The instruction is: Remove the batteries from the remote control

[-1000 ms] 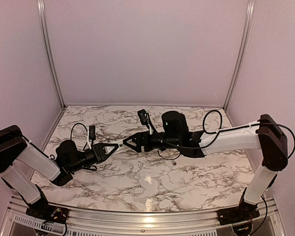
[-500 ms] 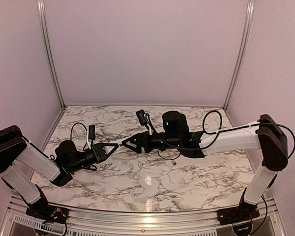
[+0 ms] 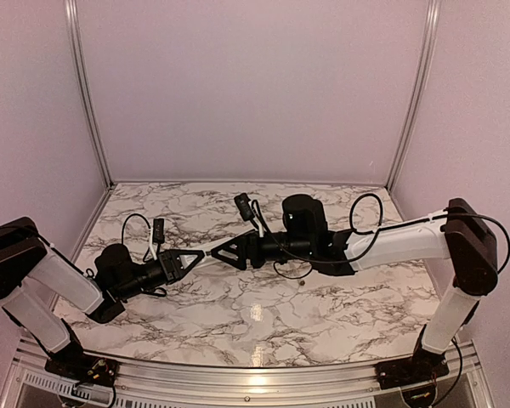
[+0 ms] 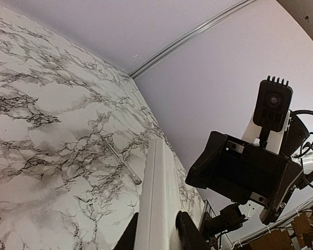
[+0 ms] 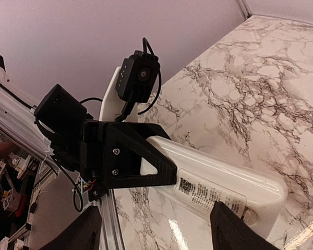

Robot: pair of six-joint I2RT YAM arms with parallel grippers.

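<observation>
**Two-arm presentation of the handset, before extraction.** The left gripper [image 4: 159, 235] is clenched on the remote control [image 5: 215, 183]. It grips the slim body near one end, so the handset projects forward past the fingertips, apparently clear of the table [image 4: 41, 130]. The right gripper [image 5: 161, 229] faces it tip to tip, jaws parted and grasping nothing. In the right wrist view the remote's free end lies off to the right, past the right-hand finger, with no contact visible. The face turned toward that camera carries a printed label [image 5: 201, 194] and looks smooth and closed. A small notch [image 5: 246, 213] shows close to the free end.

**Step in hand (judged).** This is the approach to opening the battery compartment; nothing has been unloaded yet.

**Next move (judged).**
- The right gripper needs to close the short gap.
- One fingertip must be placed at the notch end of the labelled face, a narrow target.
- The fingertip must then push or pry along the handset's length while the left gripper holds firm.

**Container.** The battery compartment is the only container, and its interior is hidden. No batteries appear in any view, so they are presumably inside.

**Other object.** A thin grey rod [image 4: 121, 162] lies flat on the table beyond the left fingertips, beside the remote's far end, and is held by neither gripper.
</observation>
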